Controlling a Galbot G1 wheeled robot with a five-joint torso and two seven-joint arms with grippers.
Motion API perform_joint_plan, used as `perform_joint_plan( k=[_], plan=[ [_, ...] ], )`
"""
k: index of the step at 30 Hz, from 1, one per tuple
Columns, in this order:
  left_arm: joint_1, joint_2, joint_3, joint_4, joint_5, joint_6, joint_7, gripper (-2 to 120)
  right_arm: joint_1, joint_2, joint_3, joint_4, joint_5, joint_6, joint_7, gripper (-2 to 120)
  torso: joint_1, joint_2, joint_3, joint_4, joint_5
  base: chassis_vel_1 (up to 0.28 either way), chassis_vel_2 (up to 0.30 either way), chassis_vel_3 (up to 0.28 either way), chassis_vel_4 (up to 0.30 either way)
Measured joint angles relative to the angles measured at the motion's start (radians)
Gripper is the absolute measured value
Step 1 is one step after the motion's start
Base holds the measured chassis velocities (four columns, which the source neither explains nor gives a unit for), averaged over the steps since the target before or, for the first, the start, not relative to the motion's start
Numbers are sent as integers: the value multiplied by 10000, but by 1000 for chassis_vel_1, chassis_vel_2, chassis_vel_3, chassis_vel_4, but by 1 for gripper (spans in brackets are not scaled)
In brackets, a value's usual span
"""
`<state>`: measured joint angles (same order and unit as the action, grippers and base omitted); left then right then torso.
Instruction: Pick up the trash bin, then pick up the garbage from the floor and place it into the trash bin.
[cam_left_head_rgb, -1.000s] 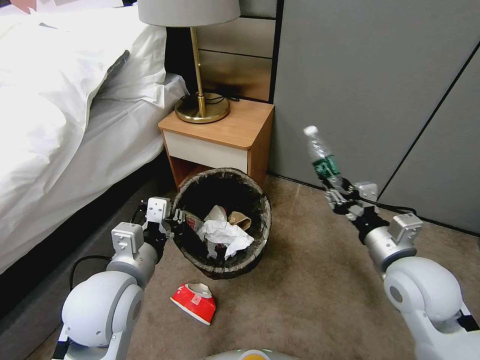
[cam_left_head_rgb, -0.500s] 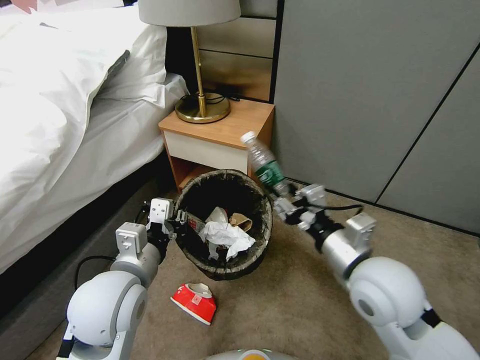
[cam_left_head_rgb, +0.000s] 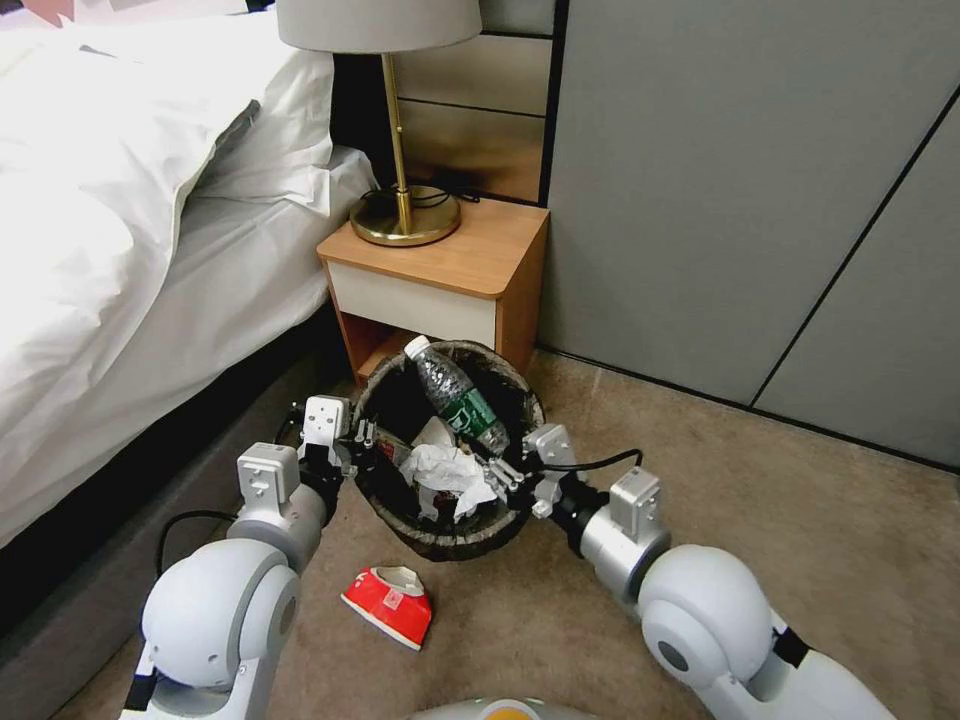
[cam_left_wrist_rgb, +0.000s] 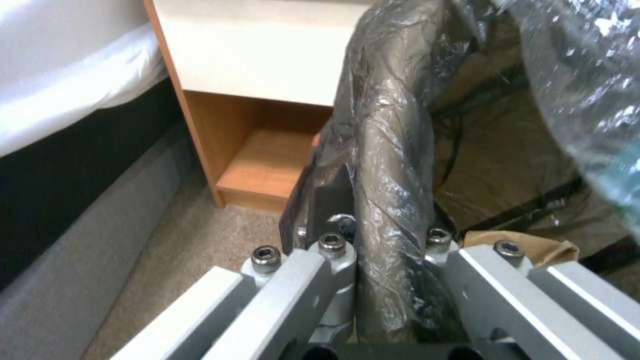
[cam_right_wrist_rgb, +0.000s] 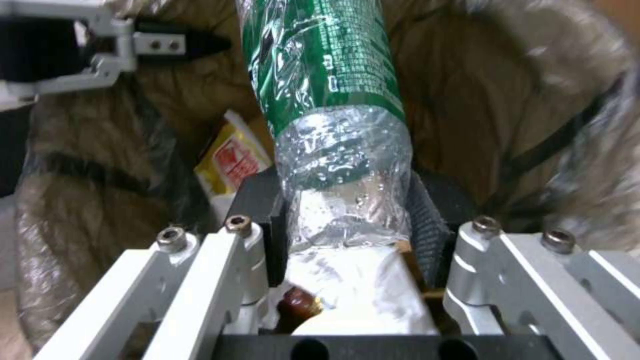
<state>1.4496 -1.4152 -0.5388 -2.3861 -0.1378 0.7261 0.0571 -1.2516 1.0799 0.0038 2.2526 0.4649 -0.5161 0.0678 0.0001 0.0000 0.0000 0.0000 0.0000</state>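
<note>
left claw (cam_left_head_rgb: 362, 447) pinches the 9 o'clock rim of the small round bin with dark bag liner (cam_left_head_rgb: 450, 535) | red-and-white carton (cam_left_head_rgb: 388, 603) on carpet at bin's 7 o'clock | right claw (cam_left_head_rgb: 497, 470) releases clear green-labelled plastic bottle (cam_left_head_rgb: 455, 398) over the bin mouth, seemingly not touching the white tissues (cam_left_head_rgb: 445, 470) inside

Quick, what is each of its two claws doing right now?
Left tool: closed on the trash bin rim.
Right tool: opening to release the plastic bottle over the bin's opening.

The bottle (cam_right_wrist_rgb: 327, 100) top is cut off by the right wrist view's edge.
</note>
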Motion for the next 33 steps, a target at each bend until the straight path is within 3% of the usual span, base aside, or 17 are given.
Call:
perform_joint_plan(
  k=[8, 10, 12, 14, 16, 19, 33],
  plan=[
    [-6, -64, 67, 2, 46, -3, 19, 2, 63, 112, -230, -45, -42, -70, 240, 60, 0, 0, 0, 0, -1, 0, 0, 0, 0],
    [-4, -78, 71, 3, 75, -3, 19, 2, 60, 144, -141, -17, -26, -73, 321, 70, 0, 0, 0, 1, 0, 0, 0, 0, 0],
    [-5, -79, 72, 4, 77, -4, 19, 2, 54, 144, -106, 11, -14, -78, 329, 72, -1, 0, 0, 1, 0, 0, 0, 0, 0],
    [-5, -86, 84, 12, 87, -6, 29, 2, 9, 112, 57, 141, 29, -89, 347, 86, -1, 0, 0, 0, 0, 0, 0, 0, 0],
    [-5, -86, 86, 13, 90, -5, 29, 2, -3, 108, 83, 162, 33, -89, 346, 87, -1, 0, 0, 0, 0, 0, 0, 0, 0],
    [-6, -85, 102, 14, 107, -6, 38, 2, -70, 101, 233, 292, 52, -91, 348, 99, 0, 0, 0, 0, 0, 0, 0, 0, 0],
    [49, -59, 123, -30, 147, -9, 62, 2, -59, 262, 514, 381, 39, -25, 346, 100, -1, 0, 0, 0, 0, 0, 0, 0, 0]
  ],
)
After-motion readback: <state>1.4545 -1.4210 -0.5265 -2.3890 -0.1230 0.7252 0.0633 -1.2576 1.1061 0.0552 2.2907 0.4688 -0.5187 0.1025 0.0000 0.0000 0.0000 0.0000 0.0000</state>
